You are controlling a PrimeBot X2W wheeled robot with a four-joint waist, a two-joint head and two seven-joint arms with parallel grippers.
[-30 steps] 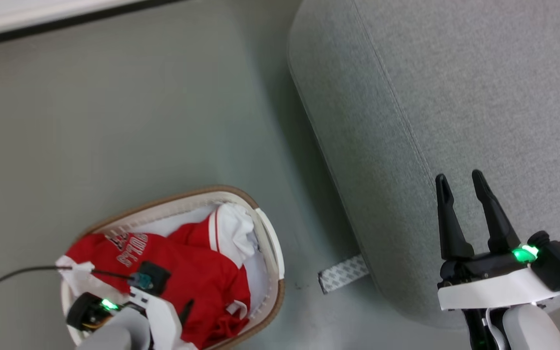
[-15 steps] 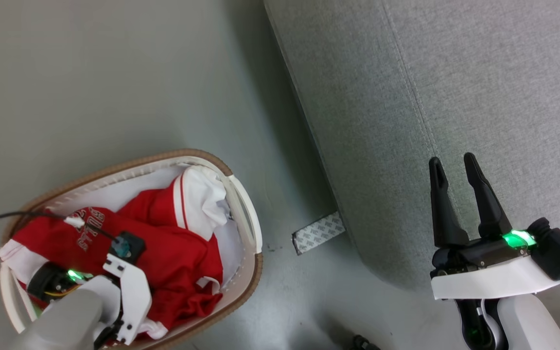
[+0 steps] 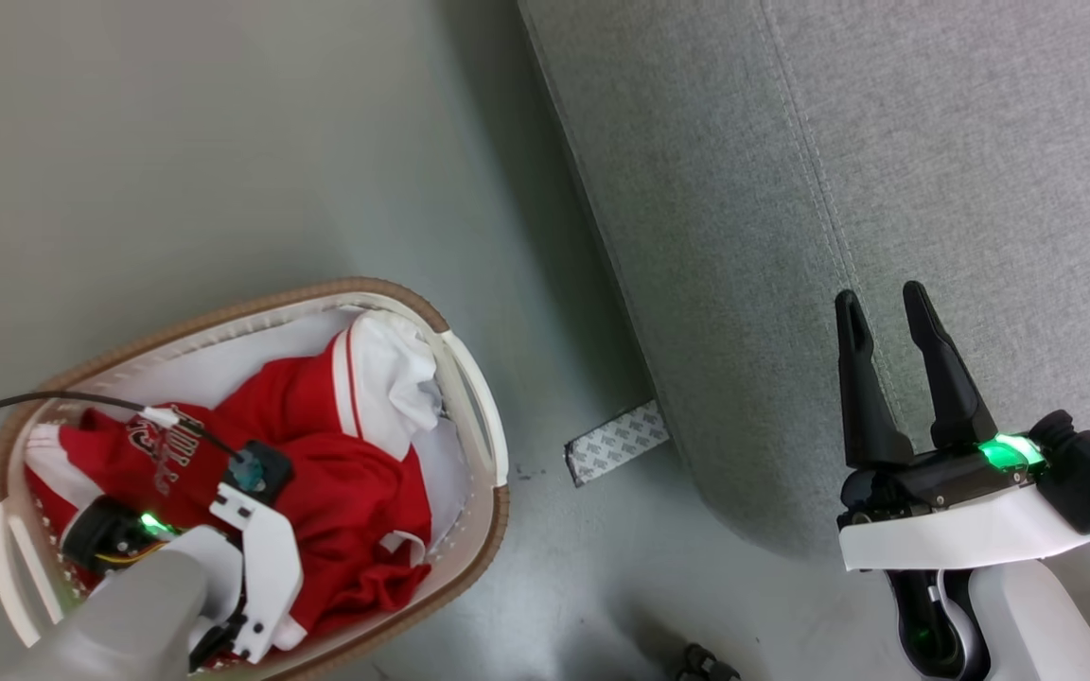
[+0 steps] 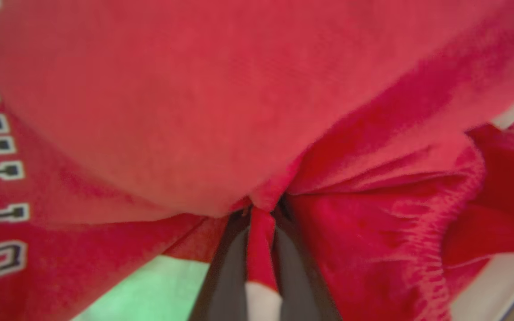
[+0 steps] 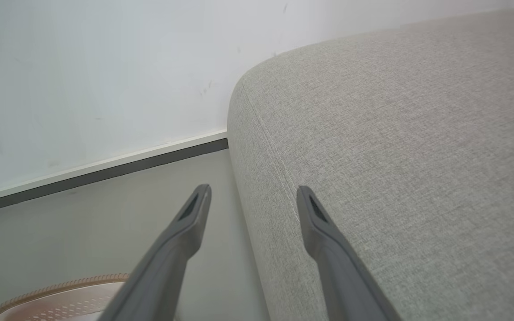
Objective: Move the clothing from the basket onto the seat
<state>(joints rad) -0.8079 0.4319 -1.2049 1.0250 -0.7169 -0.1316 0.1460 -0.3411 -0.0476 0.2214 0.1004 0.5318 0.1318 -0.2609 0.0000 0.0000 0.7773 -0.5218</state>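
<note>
The red clothing [image 3: 356, 492] with white trim lies heaped in the cream basket [image 3: 483, 416] at the lower left of the head view. My left arm reaches down into that basket, its fingers buried in the fabric. In the left wrist view my left gripper [image 4: 261, 214] is shut on a pinched fold of the red clothing [image 4: 203, 111], whose white lettering shows at the left. My right gripper [image 3: 881, 307] hangs open and empty over the rounded edge of the grey seat [image 3: 886, 142]. The right wrist view shows the right gripper [image 5: 252, 191] with the seat [image 5: 395, 133] beyond it.
A white part of the red clothing lies in the basket against its right wall. A grey patterned strip [image 3: 616, 443] sticks out on the floor at the sofa's base. A white wall with a dark baseboard [image 5: 105, 167] stands behind. Bare grey-green floor [image 3: 223, 142] lies between basket and sofa.
The head camera has shifted, so basket and sofa sit differently in the picture. My left arm has sunk further into the basket; the red fabric has bunched around it. The right gripper stays open.
</note>
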